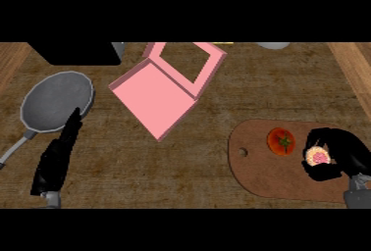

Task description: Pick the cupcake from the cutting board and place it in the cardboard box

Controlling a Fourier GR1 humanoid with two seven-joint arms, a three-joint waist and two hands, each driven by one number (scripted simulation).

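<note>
The right robot hand (340,154) curls round the cupcake (317,157) on the cutting board (264,171), beside a tomato (281,141).

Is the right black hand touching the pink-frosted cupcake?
Touching: the head view shows the right hand curled round the cupcake over the brown cutting board.

My right robot hand (340,154) curls round the small pink-frosted cupcake (317,157) over the right end of the brown wooden cutting board (261,171). The pink open box (163,90) lies well apart on the tabletop (217,162), lid tilted up.
</note>
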